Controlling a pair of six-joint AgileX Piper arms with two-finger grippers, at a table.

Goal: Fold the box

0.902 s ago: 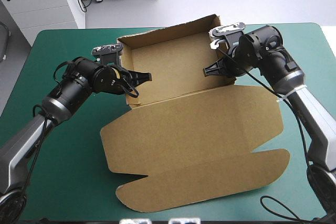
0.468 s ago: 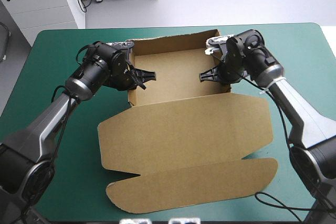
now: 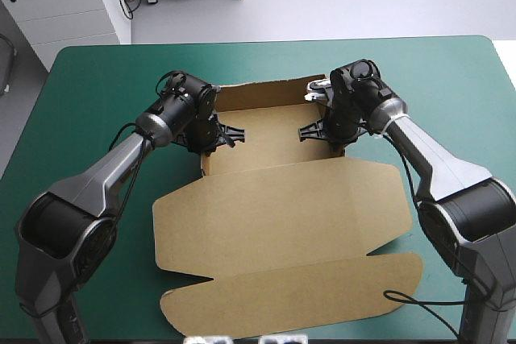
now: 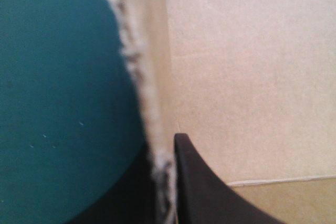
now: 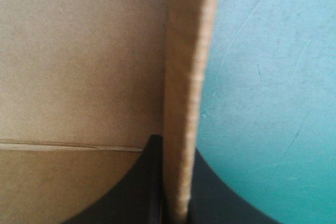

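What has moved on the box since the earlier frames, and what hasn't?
Both arms swung inward: the left end effector and right end effector now each pinch a raised side wall of the box. The box turned square to the table and was lowered toward its top. The lid stays flat, the far wall up.

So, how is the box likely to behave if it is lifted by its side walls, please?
The box seems stiff: its walls stand upright where the left gripper and right gripper pinch them. Its flat lid would likely droop at the crease. Thin board, so probably light.
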